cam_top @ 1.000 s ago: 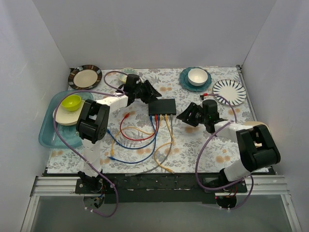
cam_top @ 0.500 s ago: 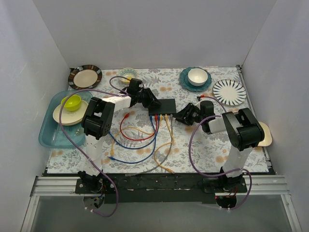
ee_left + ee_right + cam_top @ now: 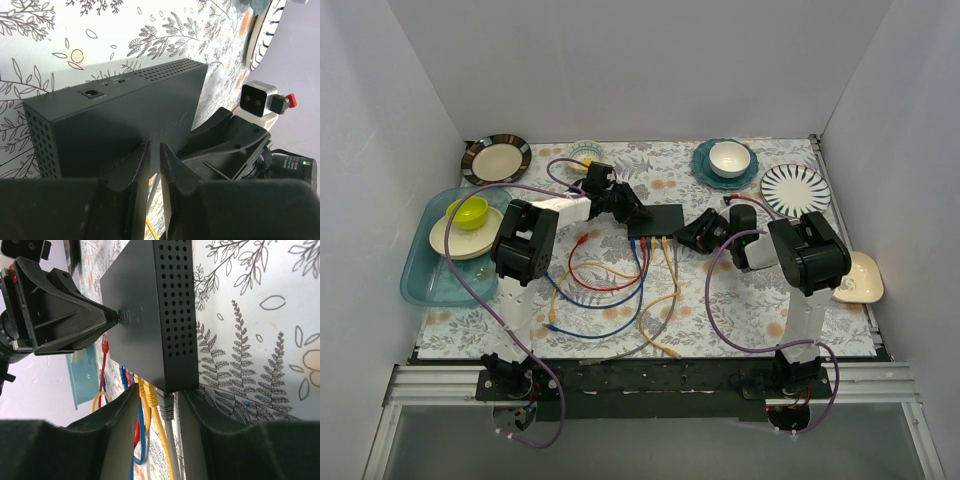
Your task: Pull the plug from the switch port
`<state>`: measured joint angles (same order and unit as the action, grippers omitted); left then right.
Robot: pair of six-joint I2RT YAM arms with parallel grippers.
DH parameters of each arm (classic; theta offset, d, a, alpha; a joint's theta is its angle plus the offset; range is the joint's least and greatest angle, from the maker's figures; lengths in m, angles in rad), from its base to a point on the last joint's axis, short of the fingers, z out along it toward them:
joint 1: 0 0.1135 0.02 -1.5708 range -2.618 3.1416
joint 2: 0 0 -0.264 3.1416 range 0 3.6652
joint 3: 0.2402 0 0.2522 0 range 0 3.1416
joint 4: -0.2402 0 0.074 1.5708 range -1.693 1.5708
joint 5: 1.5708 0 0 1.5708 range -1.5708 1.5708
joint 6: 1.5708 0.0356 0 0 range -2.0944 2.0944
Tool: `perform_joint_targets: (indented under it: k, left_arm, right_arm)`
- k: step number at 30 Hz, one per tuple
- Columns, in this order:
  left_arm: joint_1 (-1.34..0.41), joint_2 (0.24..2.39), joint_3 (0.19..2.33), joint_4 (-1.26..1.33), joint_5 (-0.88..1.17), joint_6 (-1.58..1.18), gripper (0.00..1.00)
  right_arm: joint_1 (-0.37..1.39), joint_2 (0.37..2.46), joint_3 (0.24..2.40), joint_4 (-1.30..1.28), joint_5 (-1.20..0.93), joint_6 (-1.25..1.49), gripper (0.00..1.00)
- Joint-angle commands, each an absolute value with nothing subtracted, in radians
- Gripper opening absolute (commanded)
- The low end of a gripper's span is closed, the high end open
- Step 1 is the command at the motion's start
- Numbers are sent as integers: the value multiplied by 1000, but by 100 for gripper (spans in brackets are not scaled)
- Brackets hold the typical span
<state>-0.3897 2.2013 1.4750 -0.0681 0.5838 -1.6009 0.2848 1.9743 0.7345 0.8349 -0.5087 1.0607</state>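
The switch [image 3: 657, 218] is a flat black box at mid table, with blue, red, yellow and grey plugs [image 3: 655, 242] in its near edge. My left gripper [image 3: 632, 212] is shut, its tips resting on the switch's top at the left side; the left wrist view shows the gripper [image 3: 154, 147] on the switch [image 3: 125, 110]. My right gripper [image 3: 688, 238] is open at the switch's near right corner. In the right wrist view the gripper [image 3: 157, 395] straddles the grey plug [image 3: 167, 407] and two yellow plugs [image 3: 149, 396] below the switch [image 3: 145, 315], gripping none.
Loose coloured cables [image 3: 605, 290] coil on the cloth in front of the switch. A teal tray [image 3: 418, 275] with a yellow-green bowl [image 3: 468, 211] sits left. Plates and a white bowl [image 3: 730, 157] stand along the back, with a cream dish [image 3: 857, 277] at right.
My right gripper moved left to the switch's near right corner, around the plugs. My left gripper moved down onto the switch's top.
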Motion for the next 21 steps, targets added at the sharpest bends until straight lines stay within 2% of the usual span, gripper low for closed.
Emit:
perform_joint_targets:
  k: [1, 9, 17, 19, 20, 21]
  left_arm:
    - [-385, 2200, 1483, -100, 589, -1586, 14]
    - [-382, 2203, 1474, -95, 598, -1588, 13]
    - [-379, 2210, 1471, -91, 609, -1591, 12]
    - [-379, 2210, 1474, -91, 609, -1591, 12]
    - [-379, 2210, 1473, -89, 612, -1591, 12]
    - [-379, 2206, 1474, -89, 612, -1592, 12]
  right_arm:
    - [288, 2009, 770, 893, -509, 1089, 41]
    - [291, 2020, 778, 841, -509, 1060, 33]
    - [291, 2034, 779, 839, -502, 1084, 29]
    - [293, 2042, 781, 851, -508, 1100, 19]
    - [293, 2045, 782, 856, -512, 1100, 8]
    - [293, 2052, 785, 859, -518, 1101, 2]
